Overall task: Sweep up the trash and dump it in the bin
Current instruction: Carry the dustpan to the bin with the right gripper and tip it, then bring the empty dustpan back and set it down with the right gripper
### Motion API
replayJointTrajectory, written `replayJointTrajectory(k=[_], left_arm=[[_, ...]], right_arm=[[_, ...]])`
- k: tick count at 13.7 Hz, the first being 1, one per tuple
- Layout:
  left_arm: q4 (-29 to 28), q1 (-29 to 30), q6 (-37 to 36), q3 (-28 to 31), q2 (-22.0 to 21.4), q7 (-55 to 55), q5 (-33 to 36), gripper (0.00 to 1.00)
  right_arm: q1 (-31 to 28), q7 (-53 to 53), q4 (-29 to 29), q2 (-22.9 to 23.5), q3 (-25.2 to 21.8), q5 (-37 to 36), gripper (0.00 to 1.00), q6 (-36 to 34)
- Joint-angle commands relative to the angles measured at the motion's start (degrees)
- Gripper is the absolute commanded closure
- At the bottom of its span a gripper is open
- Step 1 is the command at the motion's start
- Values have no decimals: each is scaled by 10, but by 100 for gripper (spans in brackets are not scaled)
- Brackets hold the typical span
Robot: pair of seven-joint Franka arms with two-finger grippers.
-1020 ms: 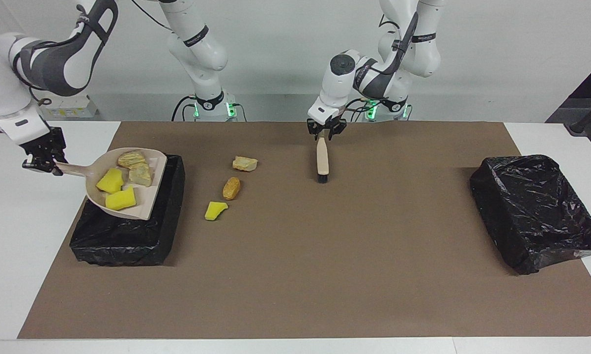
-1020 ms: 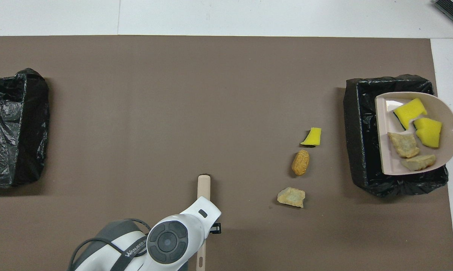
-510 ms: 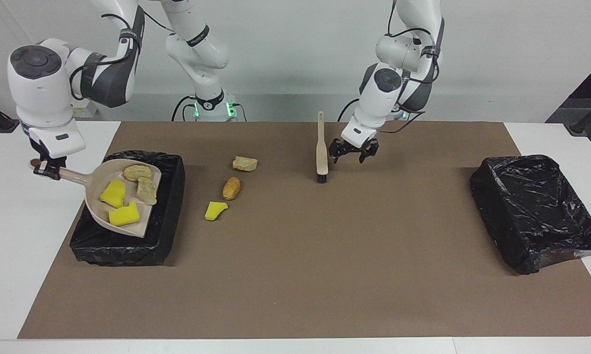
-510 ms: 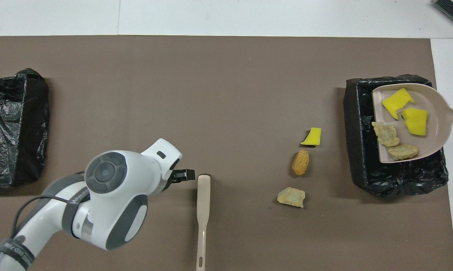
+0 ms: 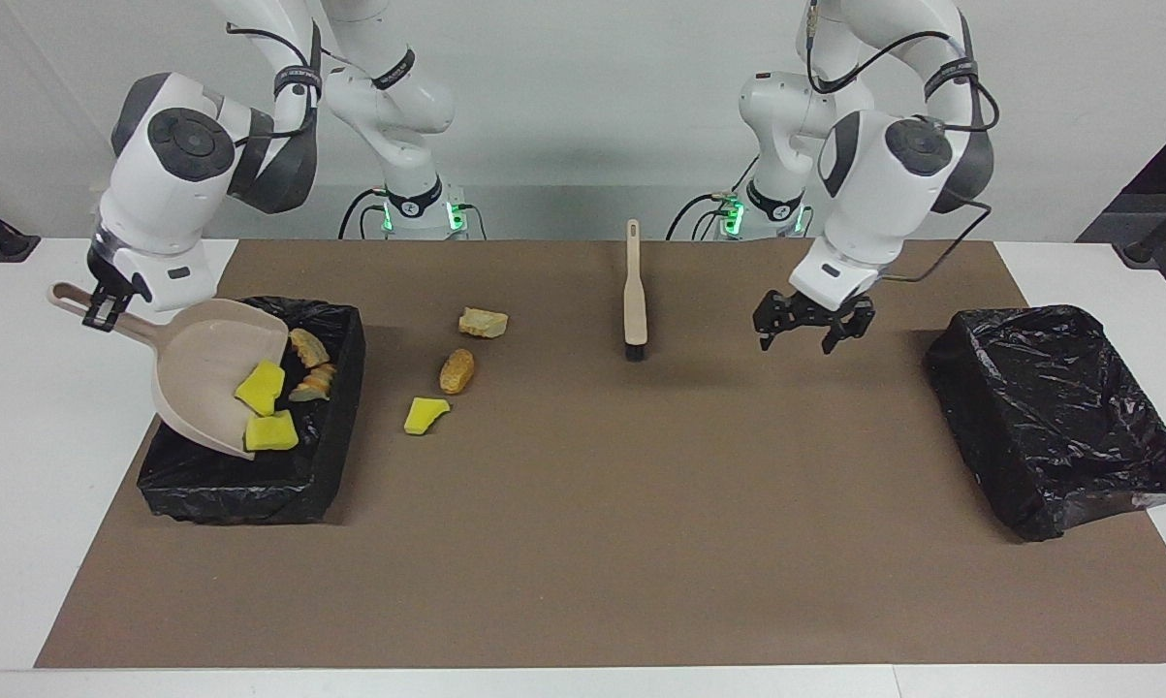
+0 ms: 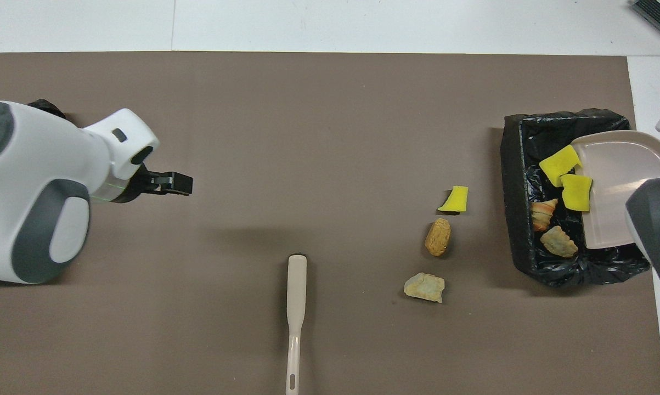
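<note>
My right gripper (image 5: pixel 105 309) is shut on the handle of the beige dustpan (image 5: pixel 204 373), tilted steeply over the black-lined bin (image 5: pixel 238 494) at the right arm's end. Two yellow chunks of trash (image 5: pixel 261 386) cling to the pan's lip (image 6: pixel 575 192). Two tan pieces (image 6: pixel 558 242) drop into the bin (image 6: pixel 513 164). Three more trash lumps lie on the mat beside the bin: tan (image 5: pixel 483 322), orange (image 5: pixel 456 369) and yellow (image 5: pixel 425 414). The brush (image 5: pixel 634 291) lies loose on the mat. My left gripper (image 5: pixel 811 333) hangs open and empty over the mat.
A second black-lined bin (image 5: pixel 1057 417) stands at the left arm's end of the brown mat (image 5: pixel 583 543). In the overhead view the left arm covers most of that bin. The brush (image 6: pixel 295 307) lies with its handle toward the robots.
The left gripper opened, let go of the brush and swung away toward the second bin. The right arm rolled the dustpan steeper, and the trash slid to its lip and into the bin.
</note>
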Motion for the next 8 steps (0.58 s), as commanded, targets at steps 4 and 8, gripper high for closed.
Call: replayJointTrajectory(k=[4,8], left_arm=[[121,105,-111,-5,3,63,12,0],[174,118,-209,-5,-22,71,26,0]], right_arm=[[16,10,14,-32,3,-64,100,-31],[52,97,35,-21,5,-13,100,-30]])
